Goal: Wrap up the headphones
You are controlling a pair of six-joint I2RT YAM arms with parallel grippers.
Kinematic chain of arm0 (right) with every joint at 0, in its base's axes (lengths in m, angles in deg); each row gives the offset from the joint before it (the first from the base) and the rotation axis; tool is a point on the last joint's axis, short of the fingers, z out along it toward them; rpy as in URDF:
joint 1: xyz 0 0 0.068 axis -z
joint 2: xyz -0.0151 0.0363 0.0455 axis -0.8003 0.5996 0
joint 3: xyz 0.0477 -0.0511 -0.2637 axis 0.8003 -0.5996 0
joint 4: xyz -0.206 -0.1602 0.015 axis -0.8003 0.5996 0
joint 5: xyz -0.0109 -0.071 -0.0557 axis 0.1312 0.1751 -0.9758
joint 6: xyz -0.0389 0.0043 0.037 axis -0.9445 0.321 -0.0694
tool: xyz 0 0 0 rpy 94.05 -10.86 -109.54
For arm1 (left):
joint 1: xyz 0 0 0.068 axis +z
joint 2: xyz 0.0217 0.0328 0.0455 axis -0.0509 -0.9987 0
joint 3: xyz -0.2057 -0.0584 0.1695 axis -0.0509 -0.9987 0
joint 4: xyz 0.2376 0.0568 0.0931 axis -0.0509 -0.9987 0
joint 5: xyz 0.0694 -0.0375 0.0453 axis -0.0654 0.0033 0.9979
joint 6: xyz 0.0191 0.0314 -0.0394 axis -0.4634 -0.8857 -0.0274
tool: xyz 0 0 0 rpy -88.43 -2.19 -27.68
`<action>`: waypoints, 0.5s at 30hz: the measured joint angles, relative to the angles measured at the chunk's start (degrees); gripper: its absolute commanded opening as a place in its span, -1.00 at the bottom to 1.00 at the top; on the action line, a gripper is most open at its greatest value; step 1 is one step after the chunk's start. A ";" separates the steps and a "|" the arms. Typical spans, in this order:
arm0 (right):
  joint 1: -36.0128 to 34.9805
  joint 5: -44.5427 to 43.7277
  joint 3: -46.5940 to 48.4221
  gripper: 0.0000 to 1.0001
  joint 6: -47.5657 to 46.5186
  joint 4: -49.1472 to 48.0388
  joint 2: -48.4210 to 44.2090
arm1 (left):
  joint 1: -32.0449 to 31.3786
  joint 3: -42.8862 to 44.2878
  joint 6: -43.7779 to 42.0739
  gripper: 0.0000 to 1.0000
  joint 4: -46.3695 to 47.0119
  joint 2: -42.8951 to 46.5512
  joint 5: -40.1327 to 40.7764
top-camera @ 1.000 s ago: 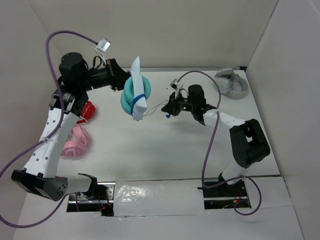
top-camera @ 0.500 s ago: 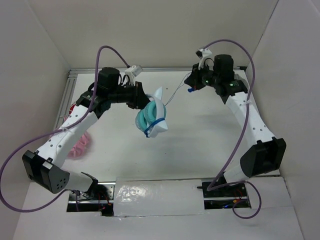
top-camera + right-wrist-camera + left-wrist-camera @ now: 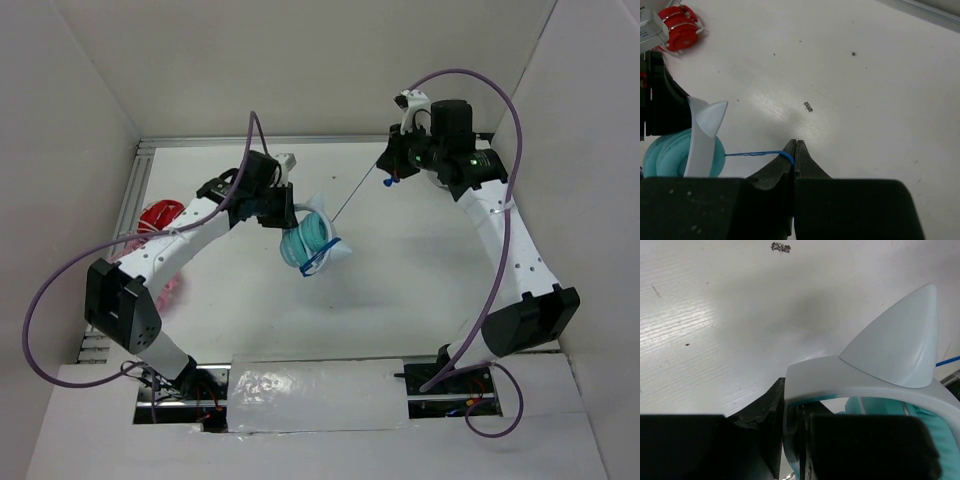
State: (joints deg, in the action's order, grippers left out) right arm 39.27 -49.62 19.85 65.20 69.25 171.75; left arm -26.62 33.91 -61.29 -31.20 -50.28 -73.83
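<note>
Clasping headphones, inside left end effector

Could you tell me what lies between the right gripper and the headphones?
Only the thin blue cable, running straight from the right gripper to the headphones, as the top and right wrist views show.

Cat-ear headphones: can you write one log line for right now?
left gripper: shut on headphones | right gripper: shut on cable | cable: straight from headphones to right gripper | wrap: not finished
</note>
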 measured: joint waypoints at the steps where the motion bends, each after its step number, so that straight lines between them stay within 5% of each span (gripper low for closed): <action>1: -0.02 -0.52 0.33 -1.00 0.04 0.87 0.00 | -0.02 0.00 0.44 -1.00 -0.07 -0.31 0.81; 8: -2.45 -1.99 4.07 -1.00 -0.31 3.72 -0.17 | -0.04 2.64 4.37 -1.00 -2.47 -4.28 5.25; 15: -12.55 -0.20 4.20 -1.00 -0.57 4.11 -1.95 | 1.18 13.35 9.05 -1.00 -8.63 -15.85 8.33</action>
State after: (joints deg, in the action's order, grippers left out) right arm 26.72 -49.82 24.05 64.63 73.36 169.80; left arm -25.44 47.26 -52.24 -39.83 -66.12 -65.51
